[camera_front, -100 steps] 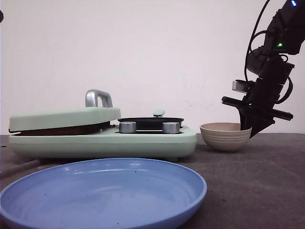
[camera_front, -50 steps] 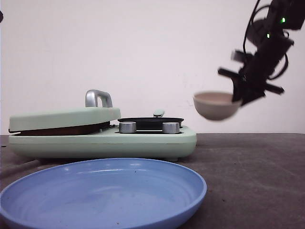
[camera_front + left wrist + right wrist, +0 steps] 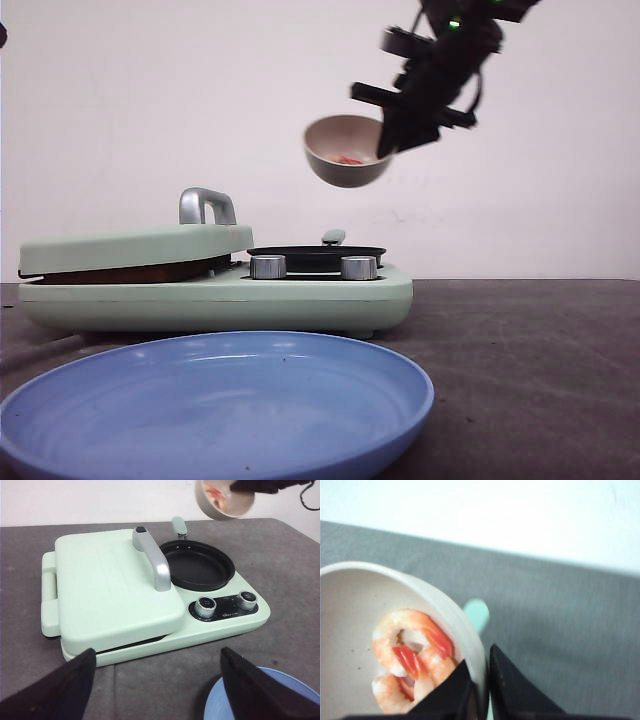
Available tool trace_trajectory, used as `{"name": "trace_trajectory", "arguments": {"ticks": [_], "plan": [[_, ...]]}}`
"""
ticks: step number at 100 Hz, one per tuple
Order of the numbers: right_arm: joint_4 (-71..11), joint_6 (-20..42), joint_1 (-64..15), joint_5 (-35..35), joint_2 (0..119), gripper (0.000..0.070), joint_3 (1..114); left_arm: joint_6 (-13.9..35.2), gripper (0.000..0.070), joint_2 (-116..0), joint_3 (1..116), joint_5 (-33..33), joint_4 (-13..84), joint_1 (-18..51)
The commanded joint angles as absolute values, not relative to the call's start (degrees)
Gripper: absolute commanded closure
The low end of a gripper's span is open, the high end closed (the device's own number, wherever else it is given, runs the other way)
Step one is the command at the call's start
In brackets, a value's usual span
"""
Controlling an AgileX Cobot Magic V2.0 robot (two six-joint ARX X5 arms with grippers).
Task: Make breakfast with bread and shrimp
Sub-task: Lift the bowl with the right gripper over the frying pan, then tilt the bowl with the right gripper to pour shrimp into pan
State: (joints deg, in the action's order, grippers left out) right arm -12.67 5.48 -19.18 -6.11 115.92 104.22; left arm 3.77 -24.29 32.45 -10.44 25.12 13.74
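My right gripper [image 3: 392, 135] is shut on the rim of a beige bowl [image 3: 346, 150] and holds it tilted in the air above the black round pan [image 3: 316, 254] of the mint-green cooker. Pink shrimp [image 3: 412, 657] lie inside the bowl [image 3: 355, 630]. The bowl also shows in the left wrist view [image 3: 223, 501], above the pan [image 3: 197, 566]. My left gripper [image 3: 157, 680] is open and empty, high above the table. The bread is hidden; a brown edge shows under the cooker's shut lid [image 3: 135, 247].
The mint-green cooker [image 3: 215, 292] with a metal lid handle [image 3: 206, 205] and two knobs stands mid-table. A large blue plate [image 3: 215, 405] lies at the table's front, also in the left wrist view [image 3: 270, 702].
My right gripper has lifted the bowl off the table at the right and carried it up and to the left, to above the pan. The bowl now tilts.
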Motion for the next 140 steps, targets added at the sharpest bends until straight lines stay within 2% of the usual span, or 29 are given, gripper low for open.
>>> {"name": "trace_trajectory", "arguments": {"ticks": [1,21,34,48,59,82,104,140], "plan": [[-9.67,-1.13,-20.71,-2.90,116.92,0.0696,105.67,3.40,0.0277,-24.29,32.60,-10.31,24.69,13.85],[-3.36,-14.06,-24.23,5.34,117.25,0.0696,104.03,1.69,0.0278,-24.29,32.60,-10.28,24.91,13.85],[4.99,-18.74,-25.43,10.33,117.27,0.0696,100.07,1.48,0.0278,-24.29,32.60,-10.31,24.97,13.85],[14.98,-22.15,-26.94,13.96,117.27,0.0696,95.44,0.54,0.0277,-24.29,32.60,-10.31,26.13,13.85],[22.20,-23.05,-28.01,13.61,117.27,0.0696,91.59,0.38,0.0277,-24.29,32.60,-10.31,27.49,13.85],[43.07,-23.75,-29.85,15.55,117.27,0.0696,83.57,0.38,0.0278,-24.29,32.60,-10.31,27.53,13.85],[62.39,-28.73,-30.37,19.44,117.27,0.0696,76.73,-0.30,0.0278,-24.29,32.60,-10.31,27.49,13.85],[61.78,-29.19,-30.20,19.44,117.27,0.0695,75.92,-0.45,0.0278,-24.29,32.60,-10.31,27.42,13.85]]}}
